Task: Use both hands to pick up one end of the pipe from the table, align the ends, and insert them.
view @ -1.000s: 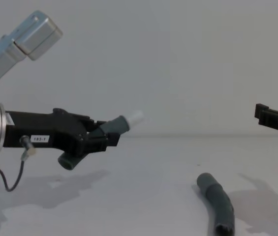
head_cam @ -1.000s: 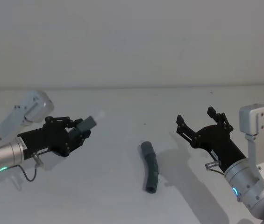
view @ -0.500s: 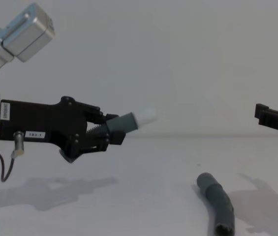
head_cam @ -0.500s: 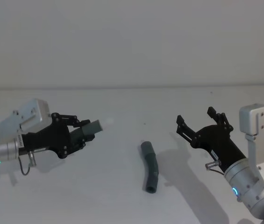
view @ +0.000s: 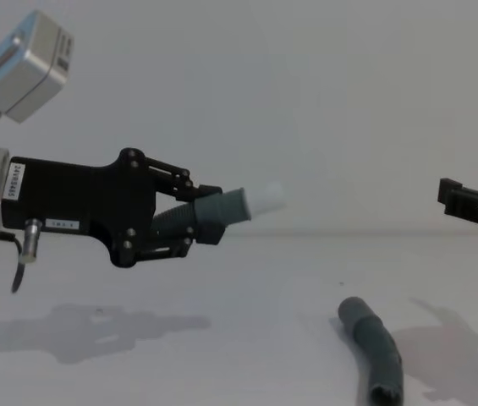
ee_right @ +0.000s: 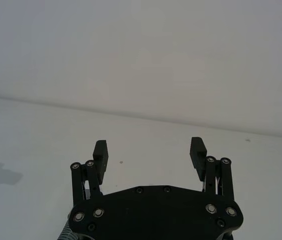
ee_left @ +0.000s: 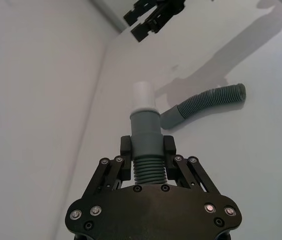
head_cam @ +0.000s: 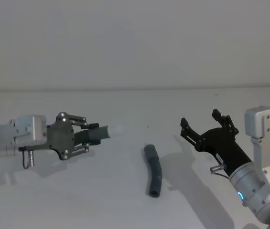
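My left gripper [head_cam: 90, 134] is shut on one ribbed dark grey pipe piece [head_cam: 99, 132], held in the air at the left. Its white plug tip [view: 266, 196] points toward the right side, nearly level. In the left wrist view the fingers [ee_left: 126, 150] clamp the cuff just ahead of the ribbed part. The other pipe piece [head_cam: 153, 171] lies curved on the table [head_cam: 77, 195] near the middle, its ribbed end [head_cam: 154, 192] toward me. My right gripper [head_cam: 200, 119] hangs open above the table, to the right of that piece, with nothing between its fingers [ee_right: 101, 150].
A pale wall rises behind the table's far edge. Shadows of both arms fall on the table surface [view: 247, 296].
My left gripper has swung to a level pose and shifted right with its pipe piece, so the white tip points more horizontally. The right arm and the lying piece have not moved.
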`<state>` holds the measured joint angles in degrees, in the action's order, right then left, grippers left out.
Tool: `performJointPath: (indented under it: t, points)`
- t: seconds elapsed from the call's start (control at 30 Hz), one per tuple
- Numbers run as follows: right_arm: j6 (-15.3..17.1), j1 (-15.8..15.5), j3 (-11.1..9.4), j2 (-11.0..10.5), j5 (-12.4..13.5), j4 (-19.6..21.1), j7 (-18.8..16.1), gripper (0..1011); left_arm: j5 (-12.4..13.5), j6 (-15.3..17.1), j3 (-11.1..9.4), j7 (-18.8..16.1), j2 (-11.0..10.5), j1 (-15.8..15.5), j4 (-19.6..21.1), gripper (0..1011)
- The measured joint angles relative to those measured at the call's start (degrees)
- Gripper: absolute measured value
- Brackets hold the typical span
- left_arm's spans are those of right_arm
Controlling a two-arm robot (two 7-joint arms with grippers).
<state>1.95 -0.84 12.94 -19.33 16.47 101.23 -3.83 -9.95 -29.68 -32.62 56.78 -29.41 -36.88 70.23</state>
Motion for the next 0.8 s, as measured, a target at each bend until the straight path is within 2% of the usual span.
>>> performJointPath:
  t: [0.13,0.43,0.67,0.8]
  points:
    - [0.0,0.0,0.0,0.0,0.0,0.0,0.0,1000,0.4,-4.1,-0.6,1.2,0.6,-1.6,-2.4,336]
    - [0.5,0.0,-0.1,0.4,0.0,0.2,0.3,1000,1.2,-8.4,-1.3,2.1,1.4,-3.4,-5.2,336]
    - [3.7,0.3,0.0,1.7,0.2,1.5,1.4,1000,1.5,-10.4,-1.7,2.4,1.7,-4.2,-6.5,336]
    - [6.6,1.0,0.5,2.5,0.2,2.3,2.2,1000,1.6,-11.1,-1.8,2.5,1.8,-4.5,-6.9,336]
